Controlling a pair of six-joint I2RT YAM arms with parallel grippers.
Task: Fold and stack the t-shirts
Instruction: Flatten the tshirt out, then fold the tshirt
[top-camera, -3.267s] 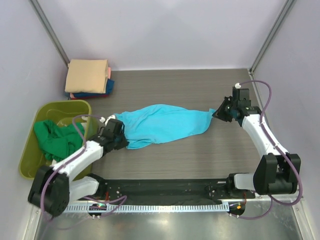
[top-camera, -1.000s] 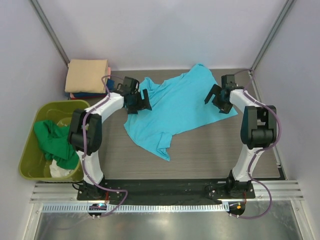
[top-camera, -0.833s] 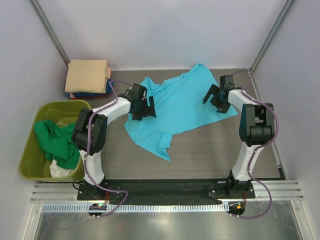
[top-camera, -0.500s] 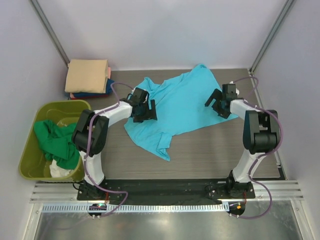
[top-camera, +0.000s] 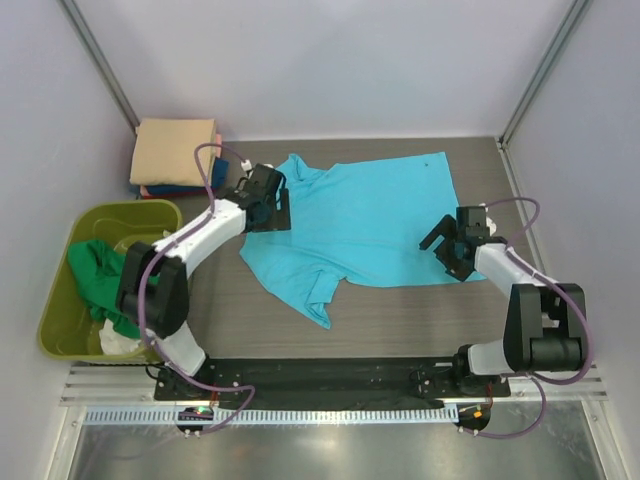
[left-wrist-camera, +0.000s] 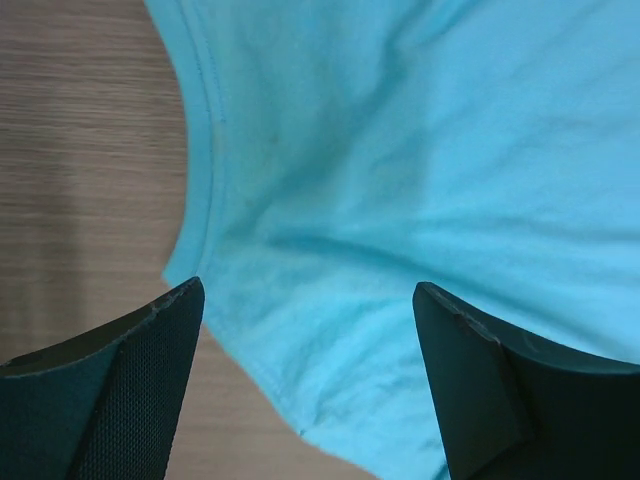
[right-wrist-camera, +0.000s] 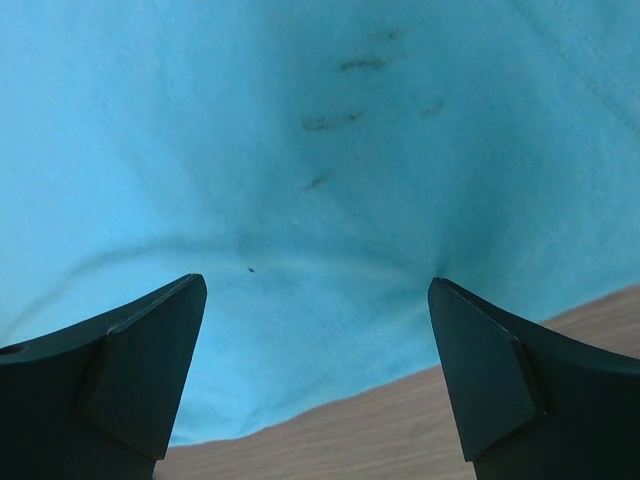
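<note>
while a stack of folded shirts sits at the table's far left corner, the turquoise t-shirt lies spread, not yet folded, mid-table, the left hand and right hand both released and empty over its edges, and a green shirt waits in the bin.

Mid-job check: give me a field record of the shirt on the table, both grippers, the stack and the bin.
turquoise t-shirt: spread out, wrinkled, not yet folded
left gripper: jaws open, above the shirt's edge on the stack side, holding nothing
right gripper: jaws open, above the shirt's near right edge, holding nothing
stack: folded shirts in the far left corner, tan on top
bin: holds a green shirt and a white cloth
</note>
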